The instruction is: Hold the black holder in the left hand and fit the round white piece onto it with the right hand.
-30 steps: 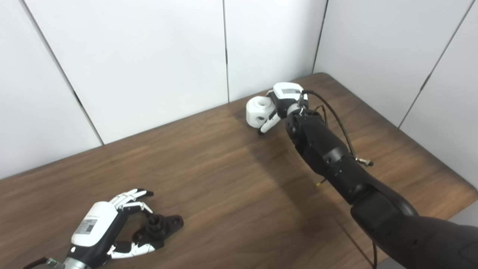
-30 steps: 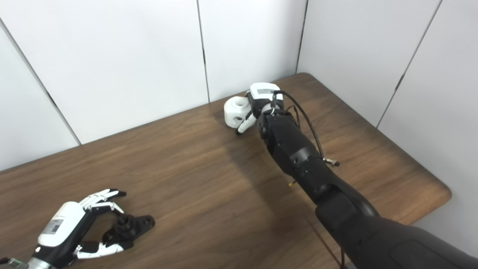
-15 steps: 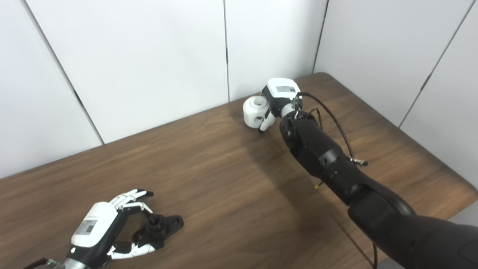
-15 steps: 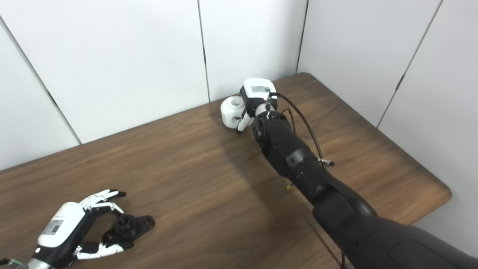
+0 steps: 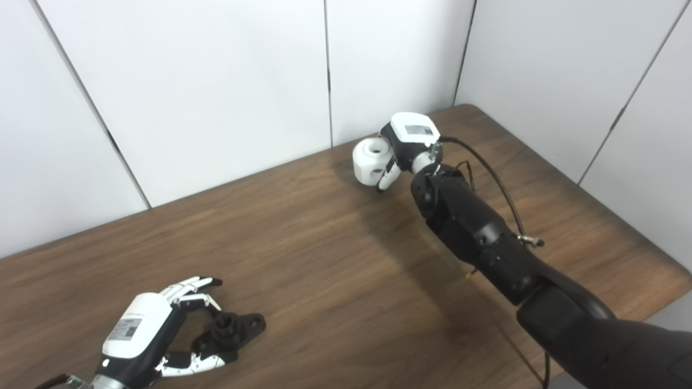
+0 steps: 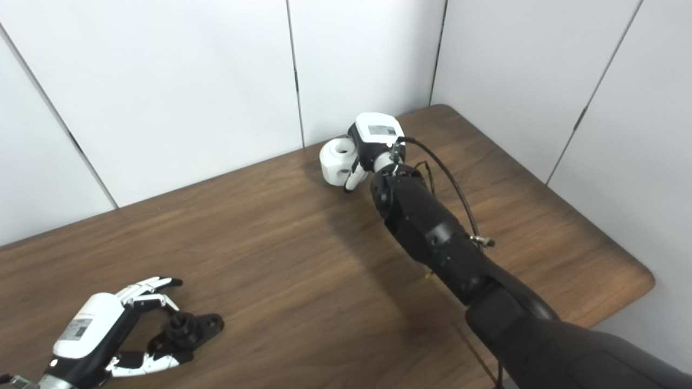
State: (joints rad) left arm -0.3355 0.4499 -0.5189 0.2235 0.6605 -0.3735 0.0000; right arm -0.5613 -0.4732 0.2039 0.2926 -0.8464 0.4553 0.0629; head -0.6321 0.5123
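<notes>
The black holder [image 5: 232, 330] lies on the wooden table [image 5: 324, 270] at the near left. My left hand [image 5: 146, 335] rests beside it with fingers apart; the fingers sit behind the holder and the thumb in front, cupping it loosely. The round white piece [image 5: 370, 161] is at the far side of the table near the wall. My right hand [image 5: 406, 141] is shut on it from the right, with a finger curled across its front. I cannot tell whether the piece touches the table. Both also show in the right eye view: holder [image 6: 189, 329], white piece [image 6: 336, 160].
White wall panels [image 5: 216, 81] stand right behind the table's far edge, close to the white piece. The table's rounded right edge [image 6: 643, 281] lies beyond my right forearm [image 5: 476, 232], which has a loose black cable along it.
My right hand has shifted a little left and back with the white piece in it. My left hand and the holder have barely moved.
</notes>
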